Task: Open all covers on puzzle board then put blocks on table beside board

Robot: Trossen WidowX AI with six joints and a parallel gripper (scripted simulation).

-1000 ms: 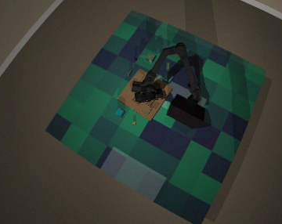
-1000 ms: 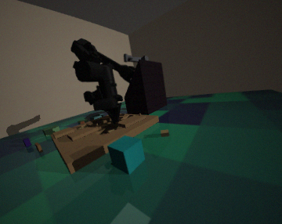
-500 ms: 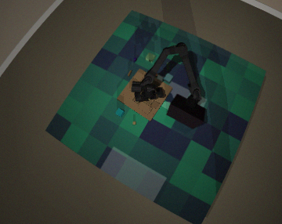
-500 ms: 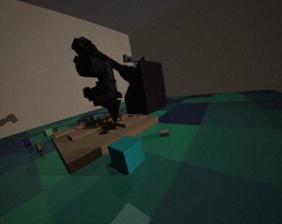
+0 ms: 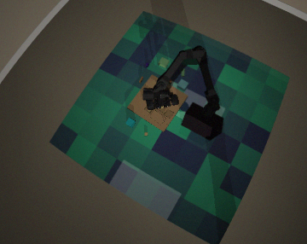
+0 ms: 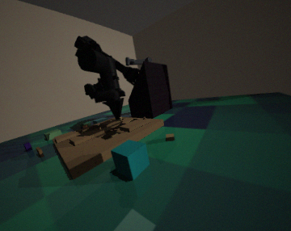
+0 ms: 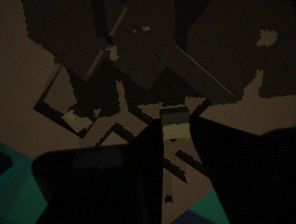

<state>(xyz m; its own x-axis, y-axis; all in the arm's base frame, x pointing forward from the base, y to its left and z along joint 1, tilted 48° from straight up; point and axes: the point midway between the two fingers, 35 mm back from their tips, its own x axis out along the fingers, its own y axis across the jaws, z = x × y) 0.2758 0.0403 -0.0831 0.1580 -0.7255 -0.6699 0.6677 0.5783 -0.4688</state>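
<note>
The gripper (image 6: 120,118) (image 7: 175,125) is shut on a small pale yellow block (image 7: 176,131), held between the fingertips just above the board. The wooden puzzle board (image 5: 136,105) (image 6: 82,158) (image 7: 17,95) lies under the hand; the hand hides much of it in the top view. Another pale block (image 7: 76,121) shows in a dark-edged well at the left in the wrist view. Small tan blocks lie beside the board: one (image 5: 146,134) (image 6: 170,137) and a brownish one (image 5: 141,79) (image 6: 40,152). Deep shadow hides how the covers stand.
A teal cube (image 5: 130,122) (image 6: 131,159) lies close to the board's edge. A purple piece (image 5: 147,65) (image 6: 27,146) and a yellow-green piece (image 5: 163,62) (image 6: 53,135) lie beyond the board. The arm's dark base (image 5: 202,121) (image 6: 149,89) stands on the board's other side.
</note>
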